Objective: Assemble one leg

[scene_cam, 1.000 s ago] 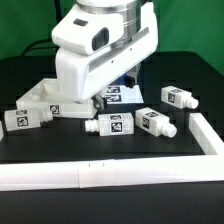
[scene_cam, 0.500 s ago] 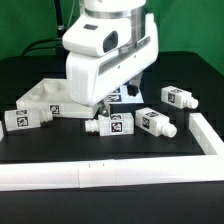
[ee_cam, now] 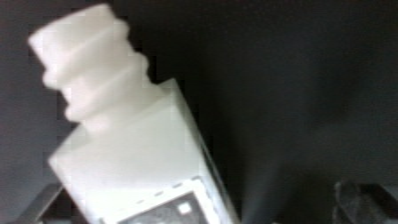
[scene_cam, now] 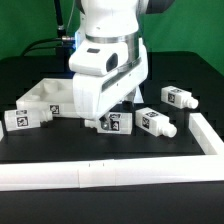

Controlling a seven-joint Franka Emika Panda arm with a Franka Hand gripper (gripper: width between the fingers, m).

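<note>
Several white legs with tag stickers lie on the black table. One leg (scene_cam: 113, 125) lies right under my gripper (scene_cam: 103, 116), which is low over it and hides part of it. In the wrist view this leg (ee_cam: 139, 150) fills much of the picture's left half, with its ridged stub end (ee_cam: 96, 55) pointing away and a tag near the jaws. My gripper (ee_cam: 205, 205) is open, with dark fingers (ee_cam: 363, 198) on either side of the leg and a gap on one side. Other legs lie at the exterior view's left (scene_cam: 28, 119) and right (scene_cam: 157, 123), and further back right (scene_cam: 178, 97).
The large white square panel (scene_cam: 45, 98) lies at the back left, partly behind the arm. A white L-shaped wall (scene_cam: 120, 171) runs along the front and up the exterior view's right side.
The arm has come down, turning upright, so the gripper now stands over the middle leg.
</note>
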